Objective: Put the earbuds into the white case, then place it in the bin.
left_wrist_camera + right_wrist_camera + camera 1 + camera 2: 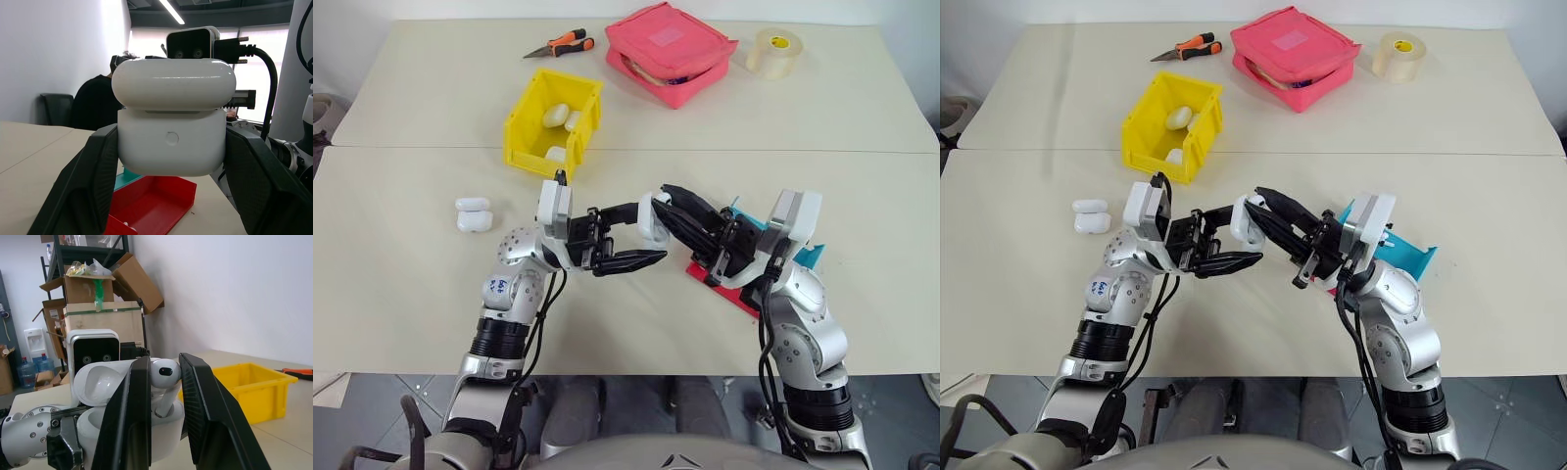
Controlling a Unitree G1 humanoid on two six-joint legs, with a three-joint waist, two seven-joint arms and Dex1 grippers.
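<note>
Left eye view puts both arms at the frame's centre, raised above the table (pixel 411 284). The left gripper (pixel 646 230) has its two black fingers pressed onto the white case (pixel 653 215), which sits clamped between them with its lid flipped open; the left wrist view shows the case (pixel 172 147) square between the pads, lid raised above the body. The right gripper (pixel 668 196) comes in from the right and meets the case from above, its narrow jaws pinching one of the earbuds (pixel 164 377). In the right wrist view that bud hangs stem-down between the fingers, its stem tip at the open mouth of the case; I cannot tell whether it is seated yet.

The bin (pixel 554 122), bright yellow, stands in the upper left of centre, well apart from both grippers, with white cases already lying inside. One more white case lies on the table at the left, near the left arm. A red-and-blue tray (pixel 729 294) lies under the right arm. Along the top edge are a pink pouch (pixel 671 51), a tape roll (pixel 773 51) and orange-handled pliers (pixel 560 44).
</note>
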